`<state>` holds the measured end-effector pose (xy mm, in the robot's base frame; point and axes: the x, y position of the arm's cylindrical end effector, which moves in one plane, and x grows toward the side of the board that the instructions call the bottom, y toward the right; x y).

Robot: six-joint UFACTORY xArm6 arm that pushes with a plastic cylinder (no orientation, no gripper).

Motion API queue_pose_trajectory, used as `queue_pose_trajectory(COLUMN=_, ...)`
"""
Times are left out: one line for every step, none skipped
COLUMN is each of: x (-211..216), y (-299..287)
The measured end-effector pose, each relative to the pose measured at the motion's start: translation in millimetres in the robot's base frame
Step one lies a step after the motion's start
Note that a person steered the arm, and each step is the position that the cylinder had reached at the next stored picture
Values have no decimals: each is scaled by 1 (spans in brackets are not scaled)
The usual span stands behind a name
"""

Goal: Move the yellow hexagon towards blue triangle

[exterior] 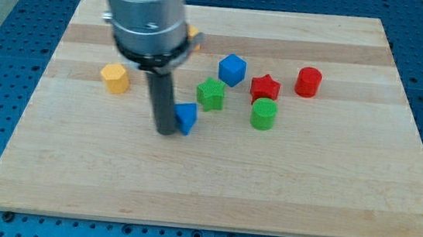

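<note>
The yellow hexagon (114, 78) lies on the wooden board at the view's left. The blue triangle (187, 117) lies to its right and lower, near the board's middle. My tip (166, 131) rests on the board just left of the blue triangle, touching or nearly touching it. The tip is well to the right of and below the yellow hexagon. The rod and the arm's grey body hide the board behind them.
A blue cube (232, 69), a green block (211, 94), a red star (264, 87), a green cylinder (263, 114) and a red cylinder (307, 82) lie right of the triangle. An orange block (194, 33) peeks out behind the arm. The board (329, 192) lies on a blue pegboard.
</note>
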<state>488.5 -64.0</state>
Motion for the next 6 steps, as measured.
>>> queue_pose_trajectory(x=-4, y=19)
queue_pose_trajectory(x=-6, y=-42)
queue_pose_trajectory(x=-34, y=-135)
queue_pose_trajectory(x=-46, y=-190)
queue_pose_trajectory(x=-104, y=-165)
queue_pose_trajectory(x=-92, y=-132)
